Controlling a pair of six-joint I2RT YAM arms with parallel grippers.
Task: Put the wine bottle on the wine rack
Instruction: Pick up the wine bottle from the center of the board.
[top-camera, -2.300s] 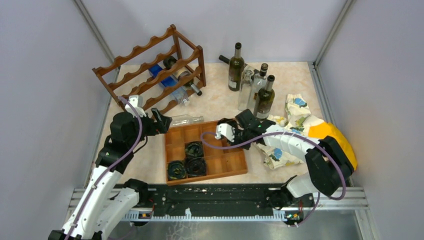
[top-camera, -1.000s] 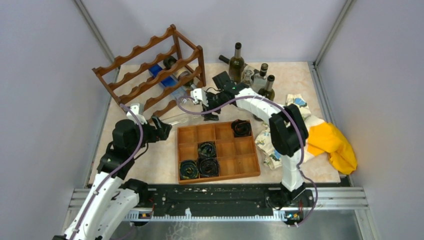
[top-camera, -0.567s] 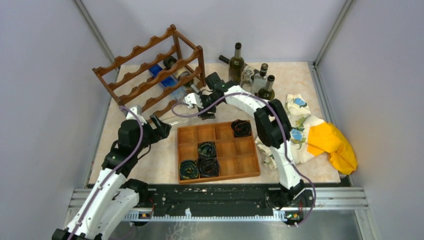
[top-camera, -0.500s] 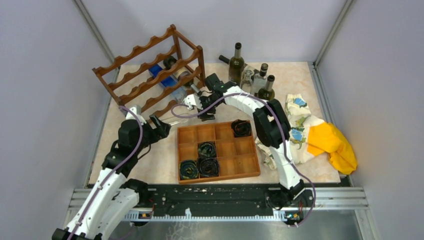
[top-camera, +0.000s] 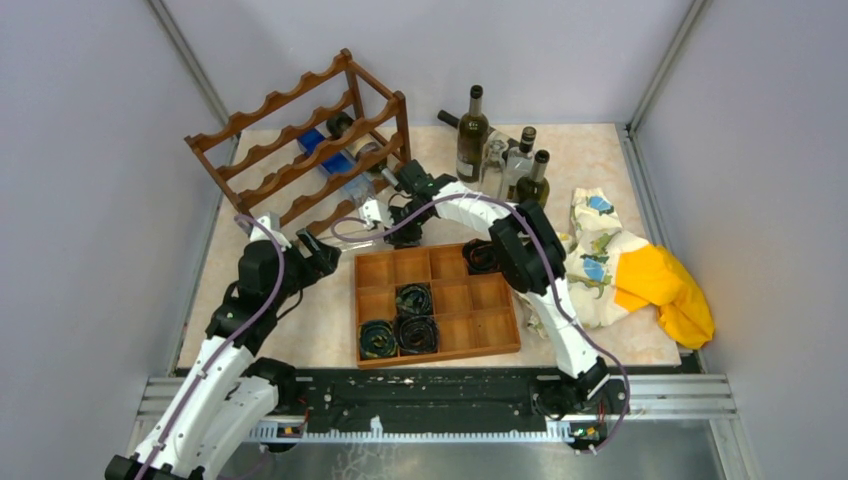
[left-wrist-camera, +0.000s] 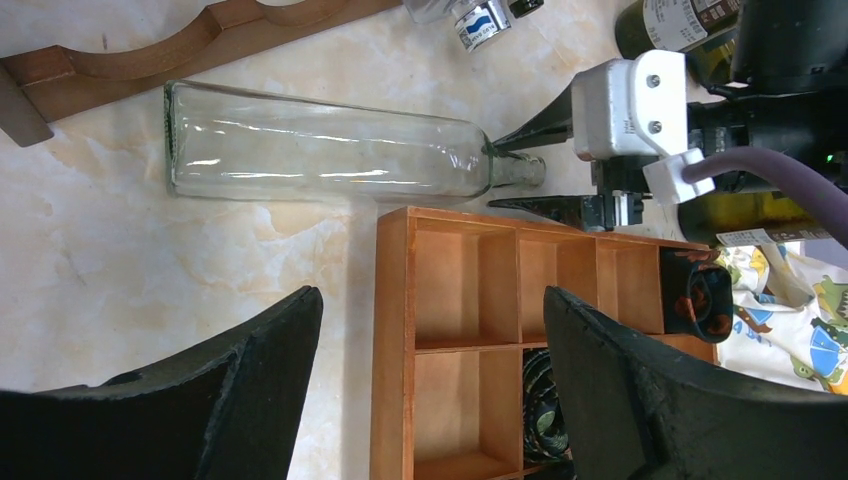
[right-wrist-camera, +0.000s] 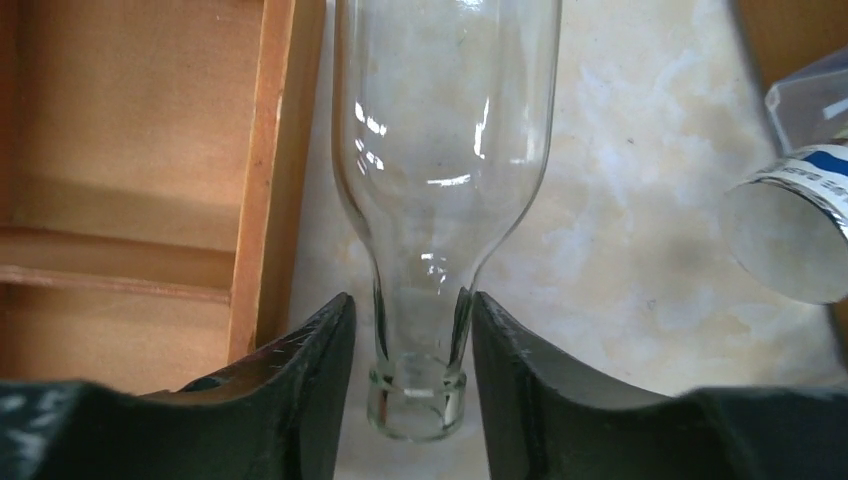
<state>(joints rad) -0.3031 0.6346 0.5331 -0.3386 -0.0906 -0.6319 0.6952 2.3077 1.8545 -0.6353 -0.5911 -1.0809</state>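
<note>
A clear glass wine bottle (top-camera: 348, 240) lies on its side on the table, just in front of the dark reddish-brown wine rack (top-camera: 300, 150), with its neck pointing right. My right gripper (top-camera: 385, 225) is open, and its jaws straddle the bottle's neck (right-wrist-camera: 420, 330) with a small gap on the left side. The bottle body (right-wrist-camera: 445, 120) runs away from the fingers. My left gripper (left-wrist-camera: 432, 295) is open and empty. It hovers near the bottle (left-wrist-camera: 320, 150), over the tray's left edge. The rack's lowest rail (left-wrist-camera: 250, 20) shows at the top of the left wrist view.
An orange-brown compartment tray (top-camera: 437, 352) holding dark rolled items sits just in front of the bottle. Several upright bottles (top-camera: 472, 135) stand at the back. Other bottles (top-camera: 345, 160) lie in the rack. Patterned cloths (top-camera: 600, 250) and a yellow cloth (top-camera: 670, 285) lie at the right.
My right arm swung from the tray's right side to the back left and brought its jaws round the clear bottle's neck. The tray shifted a little right. My left arm barely moved.
</note>
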